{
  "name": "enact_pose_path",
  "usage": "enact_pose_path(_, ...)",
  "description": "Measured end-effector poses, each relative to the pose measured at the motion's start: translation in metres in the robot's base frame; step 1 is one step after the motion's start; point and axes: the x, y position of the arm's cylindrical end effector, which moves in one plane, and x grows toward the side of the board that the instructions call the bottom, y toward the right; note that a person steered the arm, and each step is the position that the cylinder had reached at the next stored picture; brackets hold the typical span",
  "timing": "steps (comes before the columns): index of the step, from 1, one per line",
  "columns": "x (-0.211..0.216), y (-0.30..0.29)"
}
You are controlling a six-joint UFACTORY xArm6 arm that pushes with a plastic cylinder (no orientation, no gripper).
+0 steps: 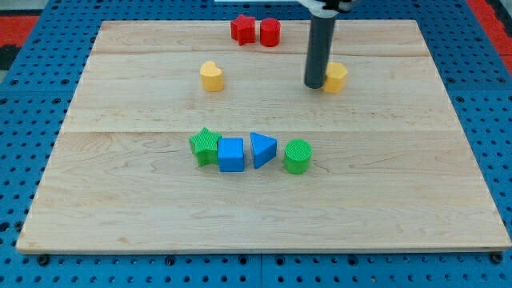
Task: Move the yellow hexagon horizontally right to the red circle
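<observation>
- The yellow hexagon (337, 77) stands upright on the wooden board (120, 200), in the upper right part of the view; only its right portion shows past the rod. It is squat, with no clear long axis, and which way its faces point I cannot tell.
- The rod (322, 48) comes down near-vertically from the view's top; my tip (315, 85) rests at the board, against the hexagon's left side, seemingly touching it.
- The tool is a bare rod with nothing to open or close; it grips nothing.
- The red circle (270, 32) sits near the board's top edge, up and to the left of the hexagon, just beside a red star (242, 29) on its left.
- A yellow heart-like block (211, 76) sits well to the tip's left, level with the hexagon.
- Lower down a row runs left to right: green star (206, 146), blue cube (231, 154), blue triangle (262, 149), green cylinder (298, 156), the first three touching or nearly so.
</observation>
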Motion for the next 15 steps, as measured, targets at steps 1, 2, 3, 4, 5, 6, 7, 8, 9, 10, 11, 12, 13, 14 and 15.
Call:
enact_pose_path(1,0.000,0.029)
enact_pose_path(2,0.000,0.054)
enact_pose_path(3,0.000,0.060)
enact_pose_path(4,0.009,0.062)
enact_pose_path(5,0.014,0.073)
enact_pose_path(6,0.011,0.073)
enact_pose_path(7,-0.008,0.074)
enact_pose_path(8,-0.023,0.074)
enact_pose_path(9,-0.023,0.075)
enact_pose_path(10,-0.023,0.089)
enact_pose_path(11,-0.023,0.095)
enact_pose_path(12,-0.023,0.095)
enact_pose_path(13,-0.034,0.095)
enact_pose_path(14,-0.048,0.096)
enact_pose_path(15,-0.060,0.096)
